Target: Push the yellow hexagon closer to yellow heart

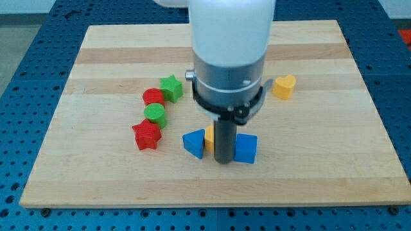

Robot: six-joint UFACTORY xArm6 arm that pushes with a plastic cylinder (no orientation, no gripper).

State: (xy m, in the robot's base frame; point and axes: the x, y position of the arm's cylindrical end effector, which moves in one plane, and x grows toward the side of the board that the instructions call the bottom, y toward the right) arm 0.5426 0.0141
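Note:
The yellow hexagon [209, 138] shows only as a sliver, mostly hidden behind my rod, between a blue triangle-like block [193, 142] and a blue cube [246, 148]. The yellow heart [284, 86] lies toward the view's upper right, well apart from the hexagon. My tip [223, 160] is down on the board just in front of the hexagon, at its right side, touching or nearly touching the blue cube; I cannot tell which.
A green star [171, 88], a red cylinder [153, 97], a green cylinder [155, 115] and a red star [146, 135] form a chain at the view's left. The wooden board [321, 179] lies on a blue perforated table.

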